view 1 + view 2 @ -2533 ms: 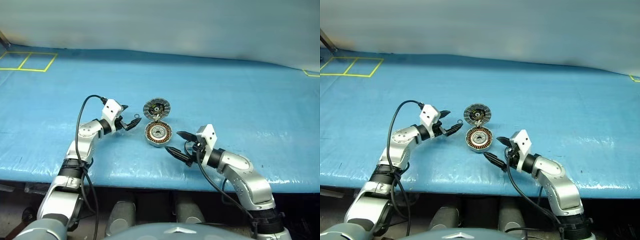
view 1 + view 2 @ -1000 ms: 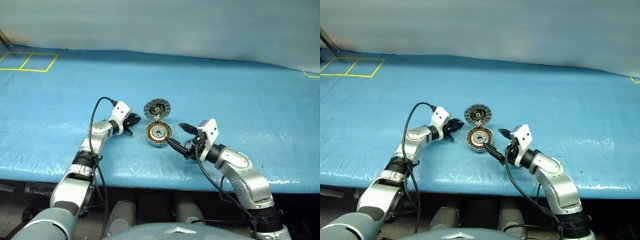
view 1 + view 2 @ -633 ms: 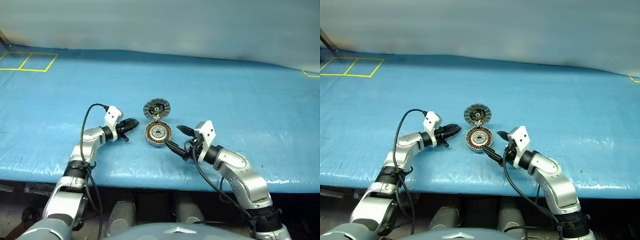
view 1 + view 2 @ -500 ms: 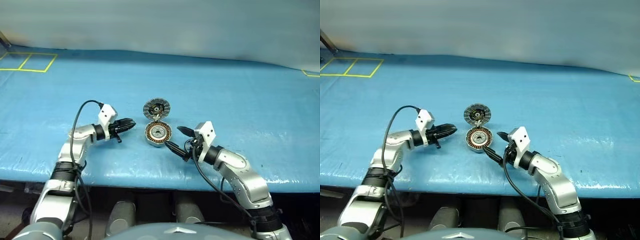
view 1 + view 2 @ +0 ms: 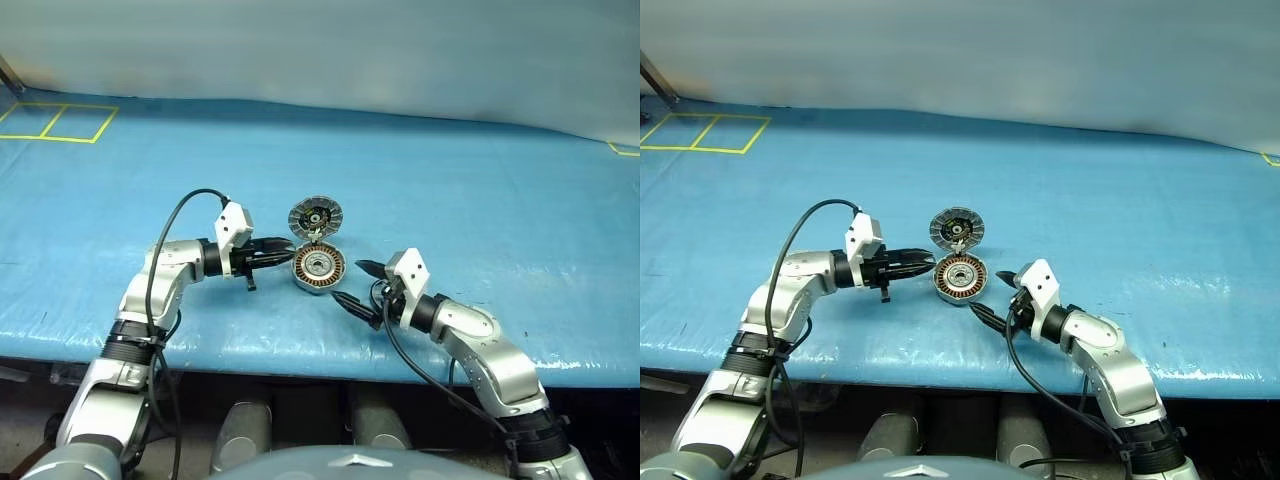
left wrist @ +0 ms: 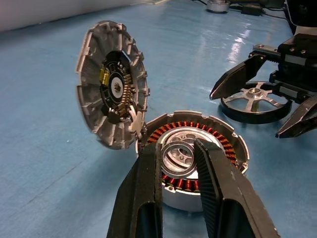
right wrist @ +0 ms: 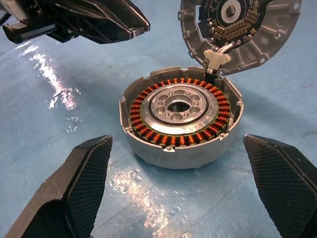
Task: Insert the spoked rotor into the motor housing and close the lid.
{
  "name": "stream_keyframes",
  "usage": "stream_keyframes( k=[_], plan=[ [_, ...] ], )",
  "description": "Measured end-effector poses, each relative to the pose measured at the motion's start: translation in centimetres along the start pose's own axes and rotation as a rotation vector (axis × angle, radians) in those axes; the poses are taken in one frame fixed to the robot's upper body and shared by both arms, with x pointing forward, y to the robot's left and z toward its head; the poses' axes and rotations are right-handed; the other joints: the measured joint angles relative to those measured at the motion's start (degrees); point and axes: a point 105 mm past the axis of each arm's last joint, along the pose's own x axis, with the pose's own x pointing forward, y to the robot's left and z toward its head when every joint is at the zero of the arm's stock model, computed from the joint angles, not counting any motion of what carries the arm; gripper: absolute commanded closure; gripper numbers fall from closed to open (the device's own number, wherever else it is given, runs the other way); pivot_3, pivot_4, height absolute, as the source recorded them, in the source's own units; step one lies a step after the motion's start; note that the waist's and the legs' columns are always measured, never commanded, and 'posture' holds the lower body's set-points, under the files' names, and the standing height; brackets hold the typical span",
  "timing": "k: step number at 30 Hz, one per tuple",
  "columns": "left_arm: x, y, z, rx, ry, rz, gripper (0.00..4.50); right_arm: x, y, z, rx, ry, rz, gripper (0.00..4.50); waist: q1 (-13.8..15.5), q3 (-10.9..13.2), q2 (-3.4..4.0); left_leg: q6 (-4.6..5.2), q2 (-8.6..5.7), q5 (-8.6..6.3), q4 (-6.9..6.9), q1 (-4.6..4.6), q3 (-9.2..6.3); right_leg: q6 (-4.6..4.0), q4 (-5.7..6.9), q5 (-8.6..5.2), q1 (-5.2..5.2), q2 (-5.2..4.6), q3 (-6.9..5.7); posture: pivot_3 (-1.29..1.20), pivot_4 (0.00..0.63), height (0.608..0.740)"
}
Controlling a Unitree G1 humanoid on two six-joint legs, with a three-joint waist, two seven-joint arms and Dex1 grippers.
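The spoked rotor (image 6: 253,99) lies flat on the blue table (image 5: 480,180), near the motor housing (image 5: 318,268) on the housing's right side. In the left wrist view it sits low between the 2 fingers of the right gripper (image 5: 349,283), black outer ring down on the table and silver spokes and hub facing up. The fingers do not close on it.

The motor housing rests on the table some way back from the near edge. Its ring of copper windings and its silver centre are both uncovered, so the rotor is not yet in it. The lid (image 5: 315,216) is joined to the housing's far edge and stands open, tilted up, with the striped rim and dark centre facing the robot.

The right gripper is spread wide just to the right of the housing and on its near side. Its 2 fingers point toward the housing, 1 on each side of it in the right wrist view, and hold nothing.

The left gripper (image 5: 285,248) reaches in from the housing's left, roughly level, with its tips just at the housing's left rim. Its fingers are nearly together and pinch a small thin ring (image 6: 177,159) in front of the housing's centre.

Far from the housing, at the table's back left corner, are yellow tape squares (image 5: 60,122).
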Motion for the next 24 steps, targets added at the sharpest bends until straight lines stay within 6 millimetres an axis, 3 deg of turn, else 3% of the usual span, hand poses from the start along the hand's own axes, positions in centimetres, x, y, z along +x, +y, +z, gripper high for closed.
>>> stream_keyframes(
  k=[12,24],
  plan=[
    [3.6,-0.2,-1.2,0.001,0.051,-0.069,3.86,-0.4,-0.2,-0.6,-0.037,0.038,-0.013,0.0,0.02,0.0,0.0,0.0,-0.01,0.0,0.0,-0.01,0.01,0.0,0.0,0.0,0.0,0.0,0.0,0.0,0.15,0.74],
    [4.2,-0.1,-2.2,0.027,0.087,-0.069,3.86,-0.4,-0.3,-0.5,-0.047,0.034,-0.028,0.0,0.05,0.01,-0.01,0.0,-0.01,0.0,0.0,-0.02,0.0,0.0,0.0,0.0,0.0,0.0,0.0,0.0,0.15,0.74]
  ],
)
